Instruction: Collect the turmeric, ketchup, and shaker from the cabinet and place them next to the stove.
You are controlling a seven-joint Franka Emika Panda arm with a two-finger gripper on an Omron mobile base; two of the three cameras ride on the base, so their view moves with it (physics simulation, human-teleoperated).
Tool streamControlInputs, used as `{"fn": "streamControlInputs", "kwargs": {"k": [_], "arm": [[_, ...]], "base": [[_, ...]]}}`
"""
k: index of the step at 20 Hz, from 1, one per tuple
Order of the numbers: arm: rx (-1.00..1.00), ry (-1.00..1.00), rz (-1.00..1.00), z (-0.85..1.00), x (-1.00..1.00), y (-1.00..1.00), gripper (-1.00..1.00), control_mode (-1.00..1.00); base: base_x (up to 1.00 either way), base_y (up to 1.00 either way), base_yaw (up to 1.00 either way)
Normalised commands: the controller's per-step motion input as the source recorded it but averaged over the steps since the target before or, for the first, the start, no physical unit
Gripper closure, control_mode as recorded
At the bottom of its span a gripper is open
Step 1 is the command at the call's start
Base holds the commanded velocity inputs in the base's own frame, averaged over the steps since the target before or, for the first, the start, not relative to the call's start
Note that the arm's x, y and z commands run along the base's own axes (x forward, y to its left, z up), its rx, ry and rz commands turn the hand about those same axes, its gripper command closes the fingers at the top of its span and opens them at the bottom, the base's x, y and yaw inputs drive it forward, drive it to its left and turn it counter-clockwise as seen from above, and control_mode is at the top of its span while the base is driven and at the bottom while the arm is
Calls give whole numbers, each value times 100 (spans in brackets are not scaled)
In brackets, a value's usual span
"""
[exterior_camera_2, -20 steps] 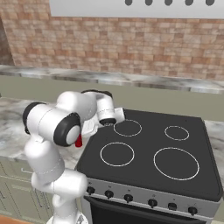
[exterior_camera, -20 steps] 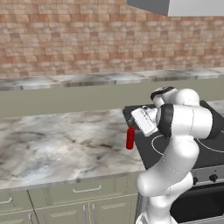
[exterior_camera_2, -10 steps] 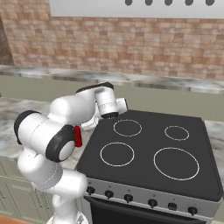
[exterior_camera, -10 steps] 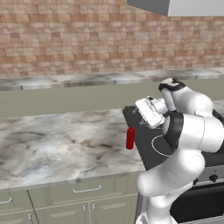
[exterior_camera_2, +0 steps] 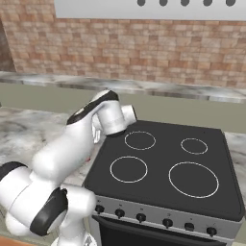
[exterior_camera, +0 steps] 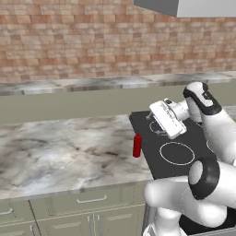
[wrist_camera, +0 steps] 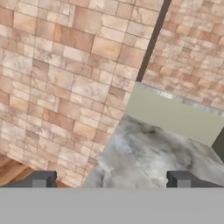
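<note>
- With the arm now swung up and away from the counter, the gripper point(wrist_camera: 111, 179) sits raised over the far-left corner of the stove point(exterior_camera: 184, 147); a second ago it was lower and closer to the bottle.
- The jaws stand wide apart with nothing between them; the hand view shows the two dark fingertips point(wrist_camera: 39, 179) far from each other, looking past the marble counter point(wrist_camera: 148, 157) toward the brick wall point(wrist_camera: 65, 65).
- The ketchup point(exterior_camera: 137, 145) stands upright on the counter, below the gripper and to its left as the left base view shows it, just beside the stove's left edge and apart from the fingers. It has not shifted across the last second.
- In the right base view only a sliver of red shows behind the forearm, so the bottle's position is best read from the left base view.
- Judgement: the ketchup has been set down next to the stove and released, so that item reads as delivered; the lifting hand suggests the arm is clearing away for the next fetch.
- Count of task items in view: one ketchup bottle; no turmeric jar and no shaker on the counter beside the stove.
- Count of stove features: four white ring burners in the right base view, with a row of black knobs point(exterior_camera_2: 141, 217) along the front panel.
- Judgement: one of three items is placed; two are left to collect from the cabinet.
</note>
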Motion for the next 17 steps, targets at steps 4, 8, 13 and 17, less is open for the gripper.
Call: {"fn": "streamControlInputs", "kwargs": {"k": [4, 8, 13, 17], "arm": [[-1, -10, 1, 47, -100, 18, -100, -100], [-1, -10, 2, 47, -100, 17, -100, -100], [-3, -11, 3, 39, -100, 18, -100, -100], [-2, -15, 4, 30, -100, 12, -100, -100]], "base": [[0, 0, 0], [0, 0, 0], [0, 0, 0], [0, 0, 0]]}}
